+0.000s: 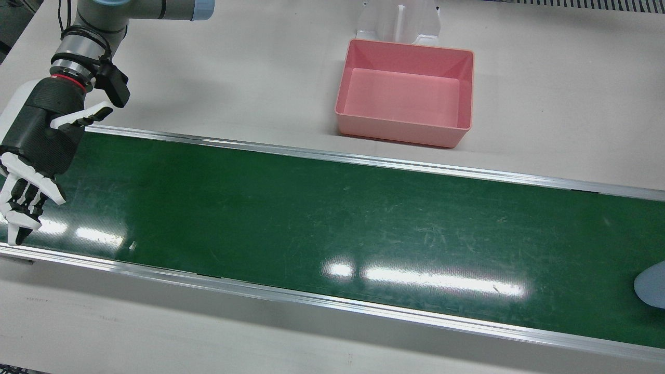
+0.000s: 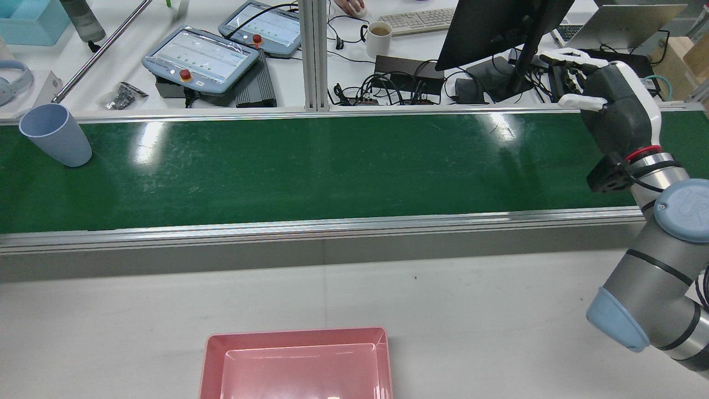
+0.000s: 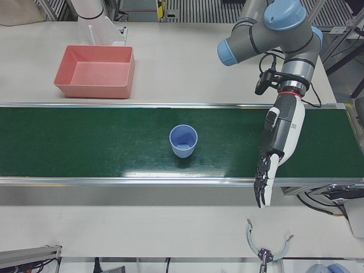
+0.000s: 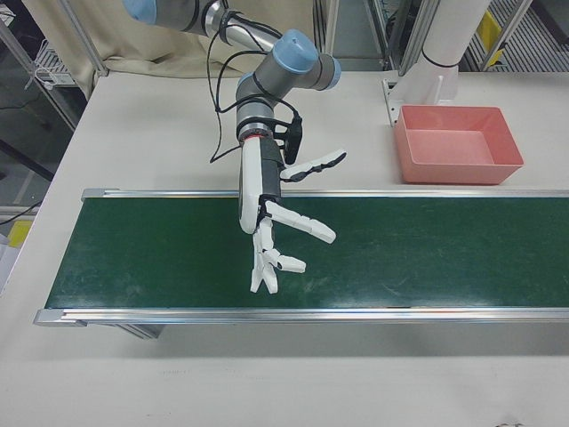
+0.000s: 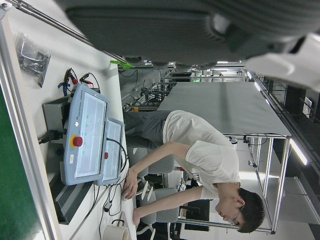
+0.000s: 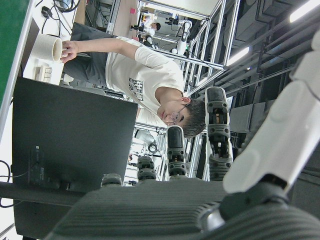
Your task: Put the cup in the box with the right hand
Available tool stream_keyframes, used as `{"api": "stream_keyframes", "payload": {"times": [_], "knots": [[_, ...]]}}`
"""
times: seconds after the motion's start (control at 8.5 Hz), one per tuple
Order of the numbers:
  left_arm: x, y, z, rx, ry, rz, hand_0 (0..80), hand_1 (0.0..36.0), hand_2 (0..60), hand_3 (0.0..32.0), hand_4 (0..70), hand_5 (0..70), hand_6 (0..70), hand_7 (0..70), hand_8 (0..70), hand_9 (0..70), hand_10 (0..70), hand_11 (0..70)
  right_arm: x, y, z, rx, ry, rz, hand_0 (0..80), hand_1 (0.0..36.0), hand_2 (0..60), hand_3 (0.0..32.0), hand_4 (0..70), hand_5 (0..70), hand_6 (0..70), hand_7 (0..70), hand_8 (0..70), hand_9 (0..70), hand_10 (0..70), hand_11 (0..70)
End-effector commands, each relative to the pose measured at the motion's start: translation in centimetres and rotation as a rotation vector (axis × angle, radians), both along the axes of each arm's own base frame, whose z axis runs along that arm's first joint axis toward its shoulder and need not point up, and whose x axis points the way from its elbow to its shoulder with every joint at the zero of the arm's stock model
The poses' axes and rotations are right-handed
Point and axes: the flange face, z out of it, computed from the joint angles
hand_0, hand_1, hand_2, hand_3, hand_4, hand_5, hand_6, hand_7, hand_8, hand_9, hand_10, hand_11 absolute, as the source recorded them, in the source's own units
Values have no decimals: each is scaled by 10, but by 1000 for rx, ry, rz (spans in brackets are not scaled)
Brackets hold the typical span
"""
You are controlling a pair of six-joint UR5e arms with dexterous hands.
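Observation:
A light blue cup [image 3: 183, 140] stands upright on the green belt [image 3: 114, 142]. It also shows at the far left of the rear view [image 2: 55, 134] and at the right edge of the front view [image 1: 652, 285]. The empty pink box [image 1: 405, 96] sits on the white table beyond the belt [image 2: 299, 366] [image 4: 458, 142]. My right hand [image 4: 271, 227] is open with fingers spread, above the other end of the belt, far from the cup [image 1: 31, 156] [image 2: 604, 94]. My left hand [image 3: 277, 142] is open and empty, fingers stretched out over the belt's operator-side edge, beside the cup.
The belt [image 1: 311, 218] has metal rails along both long sides. A white pedestal [image 1: 400, 21] stands right behind the box. Beyond the belt is a desk with teach pendants [image 2: 202, 58], a monitor [image 2: 498, 27] and a mug [image 2: 379, 37].

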Motion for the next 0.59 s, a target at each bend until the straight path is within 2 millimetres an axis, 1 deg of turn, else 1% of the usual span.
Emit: {"api": "stream_keyframes", "payload": {"times": [0.0,0.12,0.35,0.47], "knots": [[0,0,0,0,0,-1,0,0,0,0,0,0,0,0,0,0,0,0,4,1,-1,-1,3,5,478,0,0,104,382,6,57,412,27,126,0,0],[0,0,0,0,0,-1,0,0,0,0,0,0,0,0,0,0,0,0,3,3,2,-6,6,1,480,0,0,108,373,6,56,403,26,123,0,0],[0,0,0,0,0,-1,0,0,0,0,0,0,0,0,0,0,0,0,-1,4,1,-5,4,-7,477,0,0,110,363,6,53,390,26,121,0,0],[0,0,0,0,0,-1,0,0,0,0,0,0,0,0,0,0,0,0,3,3,1,-5,4,0,478,0,0,108,368,6,55,399,27,123,0,0]]}}
